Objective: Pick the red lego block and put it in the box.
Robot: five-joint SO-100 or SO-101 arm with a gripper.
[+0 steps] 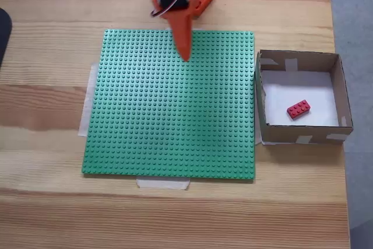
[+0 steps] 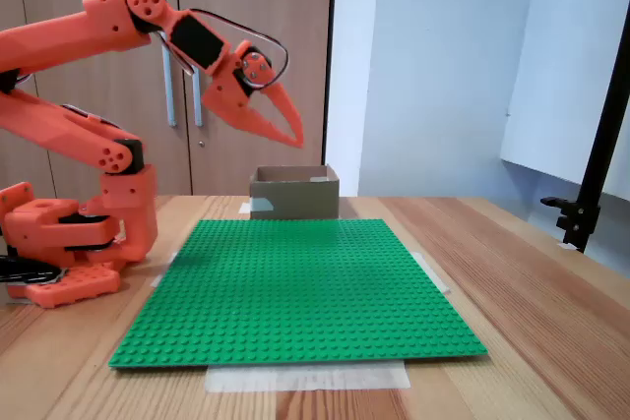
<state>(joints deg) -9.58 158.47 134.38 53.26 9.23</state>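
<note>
Red: one lego block (image 1: 298, 109) lies in the one cardboard box (image 1: 341, 86); the arm's jaws (image 2: 294, 142) hang clenched, empty.

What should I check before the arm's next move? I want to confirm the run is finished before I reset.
1. Red brick inside the box: ok, it lies on the white floor in the fixed view from above.
2. Gripper free of the brick: ok, nothing sits between the fingers in the side fixed view.
3. Gripper clear of the box: ok, it hangs over the green baseplate, well above it.
4. Gripper closed: ok, the fingertips meet in the side view.
5. Baseplate free of loose bricks: ok.
6. Box upright beside the baseplate: ok; whether the two touch, cannot tell.
</note>
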